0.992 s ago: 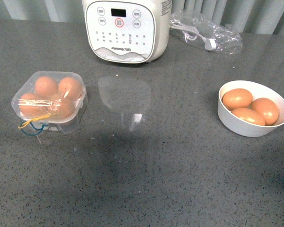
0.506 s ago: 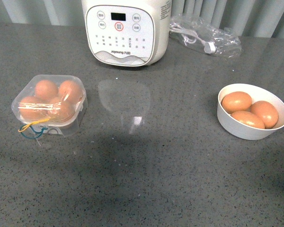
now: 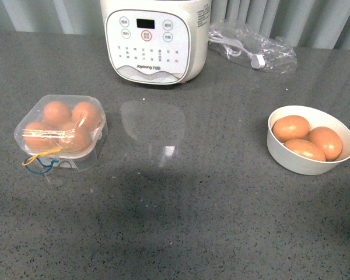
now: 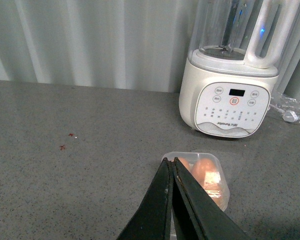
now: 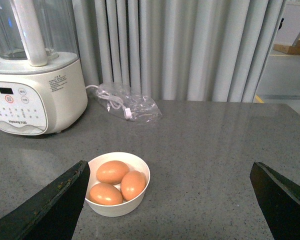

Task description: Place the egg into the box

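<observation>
The box (image 3: 76,160) is a clear plastic case on the left of the grey table, lid down over four orange-brown eggs (image 3: 56,111), with yellow and blue strings (image 3: 39,160) at its front. Three more eggs (image 3: 291,127) lie in a round white bowl (image 3: 297,164) on the right. Neither gripper shows in the front view. My left gripper (image 4: 171,161) is shut and empty, above and in front of the box (image 4: 216,159). My right gripper (image 5: 167,165) is wide open and empty, with the bowl (image 5: 115,209) and its eggs (image 5: 112,171) near one finger (image 5: 55,200).
A white kitchen appliance with a button panel (image 3: 156,41) stands at the back centre. A clear plastic bag holding a white cable (image 3: 254,46) lies at the back right. A pleated grey curtain (image 5: 190,50) hangs behind the table.
The whole scene sits slightly lower in the front view than a second ago. Box, bowl and eggs keep their places relative to each other.
</observation>
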Controlling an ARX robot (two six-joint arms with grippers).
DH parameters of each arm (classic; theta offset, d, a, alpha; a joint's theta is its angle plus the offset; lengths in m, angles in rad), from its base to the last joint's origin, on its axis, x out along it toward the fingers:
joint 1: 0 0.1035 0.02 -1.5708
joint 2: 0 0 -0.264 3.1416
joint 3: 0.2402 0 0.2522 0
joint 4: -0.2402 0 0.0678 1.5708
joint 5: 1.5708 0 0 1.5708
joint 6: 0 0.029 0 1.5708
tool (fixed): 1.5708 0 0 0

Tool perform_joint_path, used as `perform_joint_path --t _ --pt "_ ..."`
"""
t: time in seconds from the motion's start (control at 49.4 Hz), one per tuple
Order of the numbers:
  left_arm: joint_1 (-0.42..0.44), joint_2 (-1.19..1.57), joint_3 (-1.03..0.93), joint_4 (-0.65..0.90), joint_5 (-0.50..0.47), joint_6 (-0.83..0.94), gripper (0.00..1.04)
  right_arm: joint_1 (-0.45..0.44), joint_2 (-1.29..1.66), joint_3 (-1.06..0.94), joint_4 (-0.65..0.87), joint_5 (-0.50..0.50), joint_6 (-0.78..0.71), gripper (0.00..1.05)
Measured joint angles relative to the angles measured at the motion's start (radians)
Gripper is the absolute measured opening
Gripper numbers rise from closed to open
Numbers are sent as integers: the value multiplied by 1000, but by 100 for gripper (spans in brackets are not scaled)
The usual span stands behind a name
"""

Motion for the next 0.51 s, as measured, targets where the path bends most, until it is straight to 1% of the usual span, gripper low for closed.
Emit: perform_joint_path --t 0.506 --pt "0 -155 0 -154 0 0 4 0 0 0 0 0 0 97"
